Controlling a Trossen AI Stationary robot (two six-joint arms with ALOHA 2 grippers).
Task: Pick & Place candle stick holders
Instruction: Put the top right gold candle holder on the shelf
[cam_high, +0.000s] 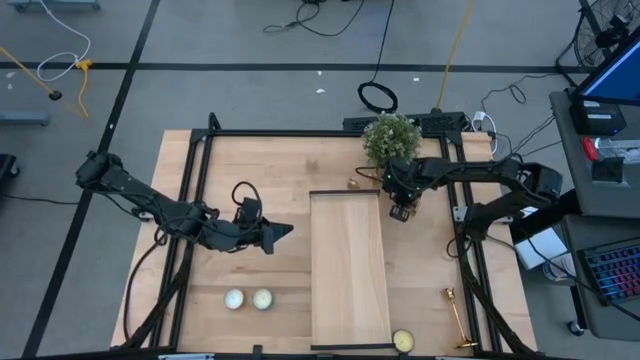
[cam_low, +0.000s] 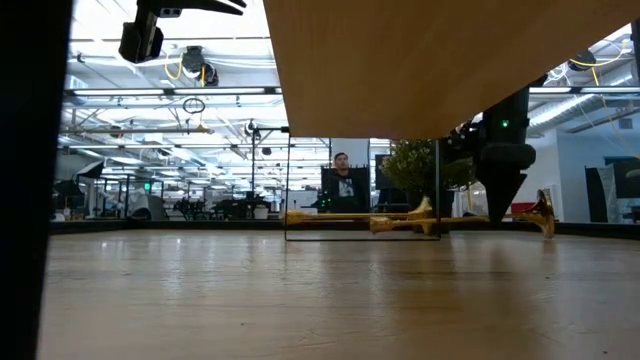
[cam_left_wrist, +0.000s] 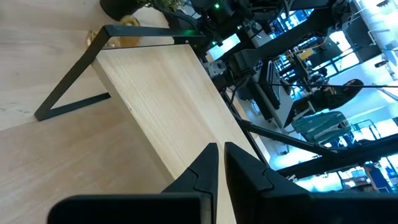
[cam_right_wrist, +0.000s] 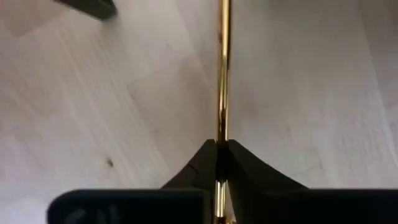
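My right gripper (cam_high: 400, 212) points down at the far right of the table, just right of the raised wooden board (cam_high: 350, 270). It is shut on a slim gold candle stick holder (cam_right_wrist: 222, 74), which lies level in the low view (cam_low: 520, 214). Another holder (cam_high: 457, 318) lies flat on its side near the table's front right. A further holder shows as a gold piece (cam_high: 355, 183) at the board's far end. My left gripper (cam_high: 282, 232) is shut and hangs above the table left of the board, holding nothing. My right gripper pinches the holder's thin stem (cam_right_wrist: 222, 134) between its two fingers. They come from above, pointing steeply down, and lie across the stem. The holder lies level, at or just above the table top; its flared end (cam_low: 543, 213) sticks out to one side.
A potted plant (cam_high: 390, 135) stands just behind my right gripper. Two round pale candles (cam_high: 248, 298) sit at the front left and one (cam_high: 403, 341) at the front edge. Black frame rails (cam_high: 195, 170) run along the table's sides.
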